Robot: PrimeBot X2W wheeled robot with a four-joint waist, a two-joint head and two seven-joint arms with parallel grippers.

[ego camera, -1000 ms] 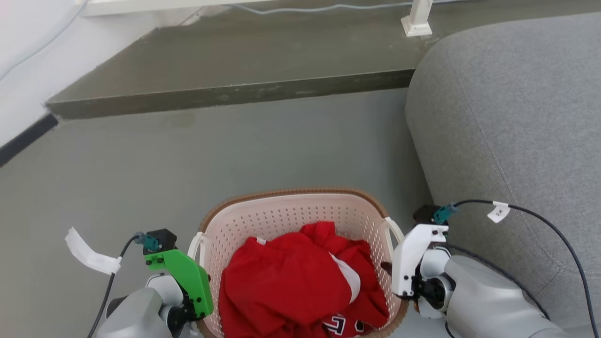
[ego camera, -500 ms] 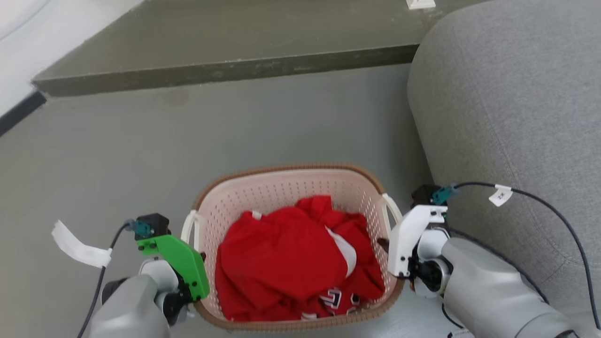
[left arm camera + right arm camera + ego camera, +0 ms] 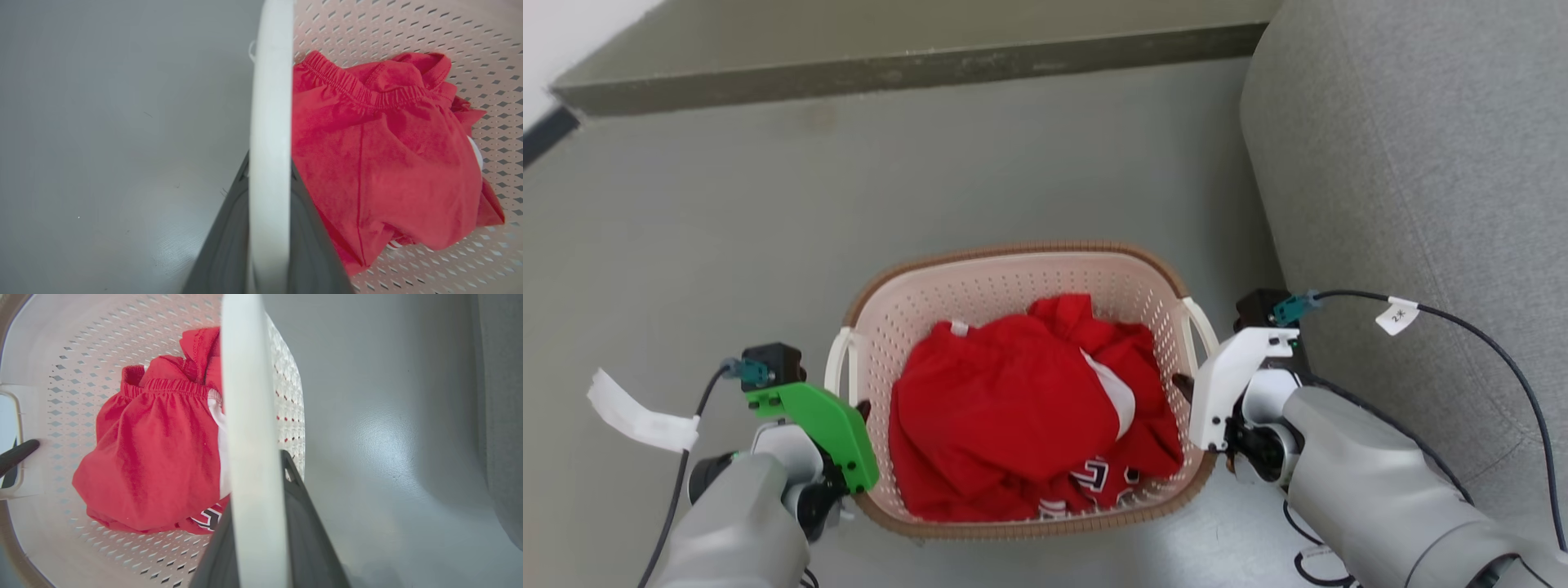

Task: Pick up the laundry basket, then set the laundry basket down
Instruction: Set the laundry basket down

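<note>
- While both arms are on the laundry basket point(image 3: 1013, 249), I'd call the pick-up under way, not finished.
- Left gripper point(image 3: 862, 408): clenched on the left handle point(image 3: 269, 102). In the left wrist view the white bar runs straight up between its dark fingers point(image 3: 229, 245).
- Right gripper point(image 3: 1180, 385): same story, grasping the right handle point(image 3: 245, 396), with dark fingers point(image 3: 310, 539) on either side of the bar.
- Basket sits upright between the two grippers, over the grey floor point(image 3: 768, 204) and just beside the grey sofa point(image 3: 1421, 163) on the robot's right. Red clothes point(image 3: 1005, 408) are piled inside.
- Can't tell if the base is off the floor; no clear gap shows under it.
- Done, by my read: reach and grasp, both sides.
- Left: lift clear if it isn't already, keep it level, set it down, release both handles.
</note>
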